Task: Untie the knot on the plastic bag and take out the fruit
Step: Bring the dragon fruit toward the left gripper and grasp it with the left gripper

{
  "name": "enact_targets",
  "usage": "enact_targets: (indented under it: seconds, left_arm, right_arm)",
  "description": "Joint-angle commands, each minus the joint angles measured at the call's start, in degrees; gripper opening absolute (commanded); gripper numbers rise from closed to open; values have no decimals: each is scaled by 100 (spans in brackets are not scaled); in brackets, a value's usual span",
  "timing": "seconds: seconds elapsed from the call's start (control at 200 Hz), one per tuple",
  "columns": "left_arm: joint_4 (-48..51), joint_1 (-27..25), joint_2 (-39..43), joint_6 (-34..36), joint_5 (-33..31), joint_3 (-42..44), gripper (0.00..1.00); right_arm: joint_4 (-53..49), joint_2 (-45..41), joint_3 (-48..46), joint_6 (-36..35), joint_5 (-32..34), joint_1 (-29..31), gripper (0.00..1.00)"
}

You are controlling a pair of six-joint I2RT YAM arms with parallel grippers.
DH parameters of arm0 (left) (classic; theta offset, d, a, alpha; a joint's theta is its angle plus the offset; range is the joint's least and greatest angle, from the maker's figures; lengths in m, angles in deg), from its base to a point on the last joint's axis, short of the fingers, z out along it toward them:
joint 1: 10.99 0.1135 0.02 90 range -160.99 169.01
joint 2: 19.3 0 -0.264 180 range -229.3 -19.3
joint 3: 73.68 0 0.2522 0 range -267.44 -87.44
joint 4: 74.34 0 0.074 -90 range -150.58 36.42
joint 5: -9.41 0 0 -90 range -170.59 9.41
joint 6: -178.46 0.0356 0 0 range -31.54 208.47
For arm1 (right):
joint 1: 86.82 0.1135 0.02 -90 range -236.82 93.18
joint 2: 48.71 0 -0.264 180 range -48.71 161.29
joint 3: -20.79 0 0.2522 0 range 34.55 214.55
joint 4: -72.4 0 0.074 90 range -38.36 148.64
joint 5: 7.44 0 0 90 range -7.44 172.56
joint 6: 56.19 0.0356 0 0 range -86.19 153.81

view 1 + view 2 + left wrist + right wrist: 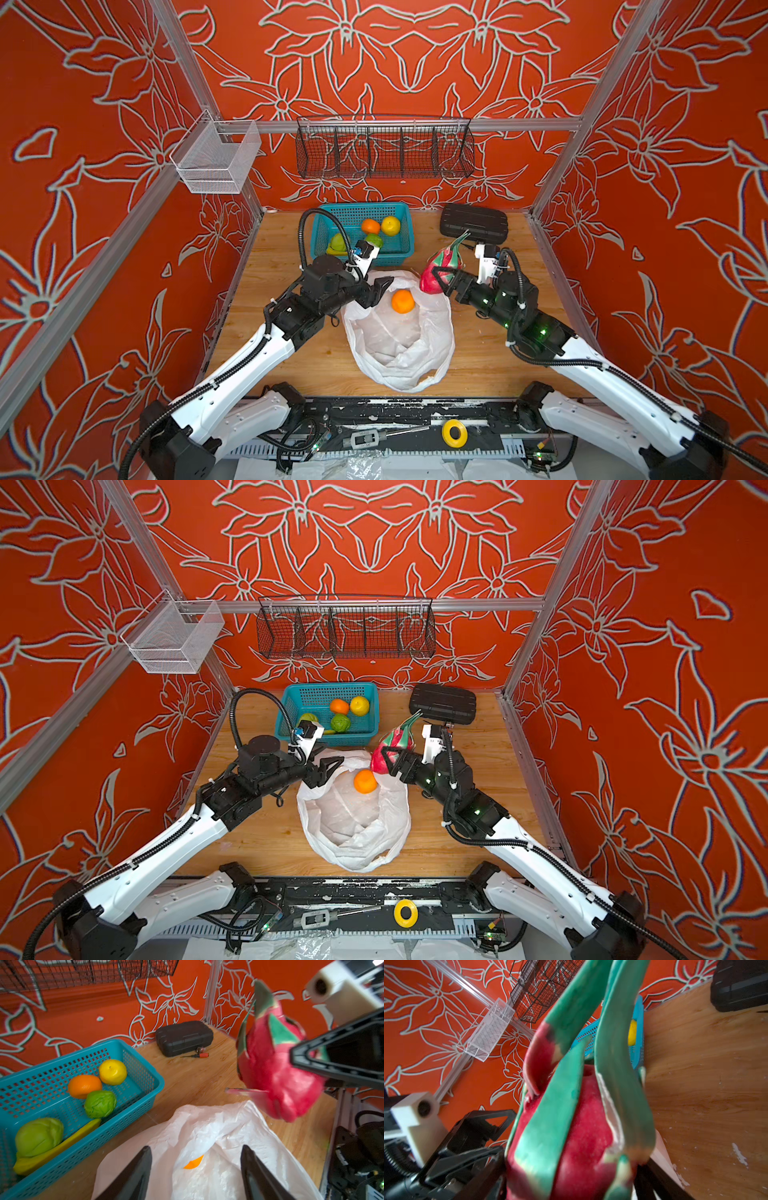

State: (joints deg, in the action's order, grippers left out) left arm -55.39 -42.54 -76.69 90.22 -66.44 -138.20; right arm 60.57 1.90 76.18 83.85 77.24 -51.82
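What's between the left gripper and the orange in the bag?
Only a fold of the bag, draped over the orange; the left wrist view shows it just beyond the open left gripper.

Both top views: from high at the front, looking down over the whole table [478,357], far off. Left wrist: close over the bag [218,1122], facing basket [124,1120] and case [185,1038]. Right wrist: very near the dragon fruit [583,1126], shared with every view.

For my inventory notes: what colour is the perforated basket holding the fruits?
The basket is teal; clearest in the left wrist view.
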Motion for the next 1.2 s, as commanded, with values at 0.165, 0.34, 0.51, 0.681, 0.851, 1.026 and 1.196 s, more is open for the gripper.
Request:
enact_targets:
  seconds: [0.165, 0.34, 0.51, 0.681, 0.851, 1.026, 1.196]
  left_arm:
    - [-959, -503, -536, 388, 516, -499, 99]
    - [-619, -870, -1082, 1273, 388, -1164, 99]
    - [-436, -1198, -1562, 2364, 200, -1636, 99]
    - [-436, -1352, -2019, 3149, 61, -1948, 99]
    - [-381, -1433, -2460, 3426, -129, -2248, 99]
    - [-459, -1450, -2792, 3497, -247, -2417, 99]
    - [-314, -1481, -2970, 3531, -368, -2556, 85]
  right_arm:
    - [1015, 212, 250, 1377, -1521, -1010, 48]
    - [1066, 217, 285, 1498, -1827, -1144, 48]
    - [1170, 190, 298, 1500, -1993, -1145, 47]
    - [1309, 148, 299, 1572, -2078, -1145, 47]
    - [1348, 81, 294, 1600, -2105, -1145, 47]
    - [1402, 102, 269, 1669, -2202, -1145, 47]
    - [1518, 111, 213, 1806, -2254, -1147, 47]
